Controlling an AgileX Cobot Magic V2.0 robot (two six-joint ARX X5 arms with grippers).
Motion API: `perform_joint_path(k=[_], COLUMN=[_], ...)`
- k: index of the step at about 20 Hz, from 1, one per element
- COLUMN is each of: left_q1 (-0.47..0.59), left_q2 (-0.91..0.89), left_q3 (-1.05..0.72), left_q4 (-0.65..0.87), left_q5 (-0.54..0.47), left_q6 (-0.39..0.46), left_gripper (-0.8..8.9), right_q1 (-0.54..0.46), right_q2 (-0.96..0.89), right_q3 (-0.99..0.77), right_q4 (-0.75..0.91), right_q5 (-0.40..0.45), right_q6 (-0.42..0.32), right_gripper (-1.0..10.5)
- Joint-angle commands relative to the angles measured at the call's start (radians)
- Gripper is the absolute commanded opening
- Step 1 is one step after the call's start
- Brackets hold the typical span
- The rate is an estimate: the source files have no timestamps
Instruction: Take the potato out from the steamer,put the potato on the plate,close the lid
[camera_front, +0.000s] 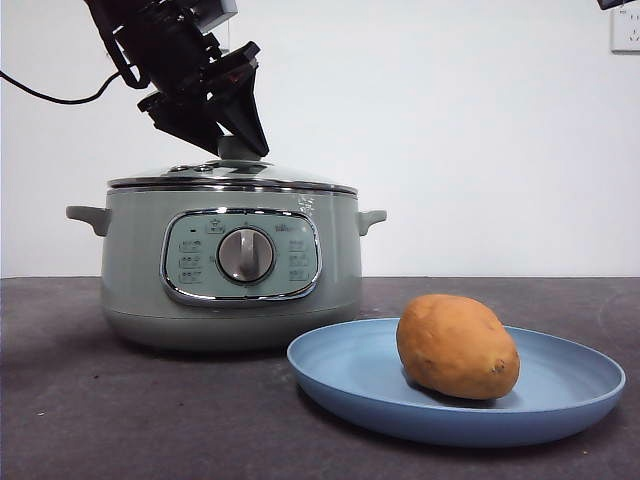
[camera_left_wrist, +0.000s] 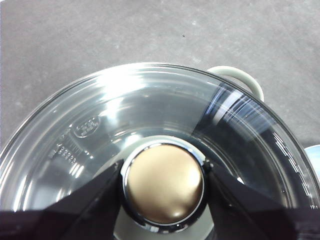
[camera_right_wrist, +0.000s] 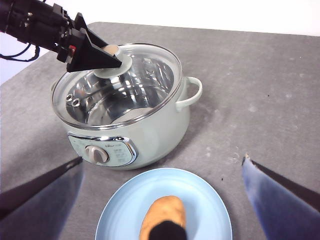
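Note:
The sage-green steamer (camera_front: 130, 270) stands on the dark table with the glass lid (camera_front: 230, 180) seated on its rim. My left gripper (camera_front: 240, 148) comes down from the upper left, its jaws shut on the lid's knob (camera_left_wrist: 164, 185), one on each side. The orange-brown potato (camera_front: 455, 345) lies on the blue plate (camera_front: 560, 400), in front and to the right of the steamer. In the right wrist view, my right gripper (camera_right_wrist: 162, 159) hangs open high above the plate (camera_right_wrist: 210, 210) and potato (camera_right_wrist: 162, 212), holding nothing. Through the lid (camera_right_wrist: 145, 80) the steamer's (camera_right_wrist: 160, 130) metal inside shows.
A white wall rises behind the table, with a socket (camera_front: 626, 30) at the top right. A black cable (camera_front: 50, 95) trails from the left arm. Only a dark tip of the right arm (camera_front: 615, 4) shows in the front view.

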Motion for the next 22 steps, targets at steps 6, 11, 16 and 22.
perform_joint_path(k=[6,11,16,22], left_q1=[-0.005,-0.004,-0.005,-0.005], left_q2=[-0.005,-0.024,-0.136,-0.410], left_q3=[0.017,0.017,0.017,0.017], left_q4=[0.004,-0.008,-0.081,-0.356], left_q5=[-0.010,-0.011,-0.011,-0.003], left_q6=[0.006,0.006,0.002,-0.044], left_gripper=[5.19,5.17,5.17,4.99], right_q1=[0.000,0.001,0.002,0.002], right_q2=[0.000,0.000,0.000,0.000], right_q3=[0.002,0.002,0.002,0.004], right_q4=[0.003,0.003,-0.002,-0.079], right_q5=[-0.001,-0.004,-0.034,-0.183], right_q6=[0.006,0.006,0.006,0.046], right_gripper=[6.3,6.3,6.3,6.3])
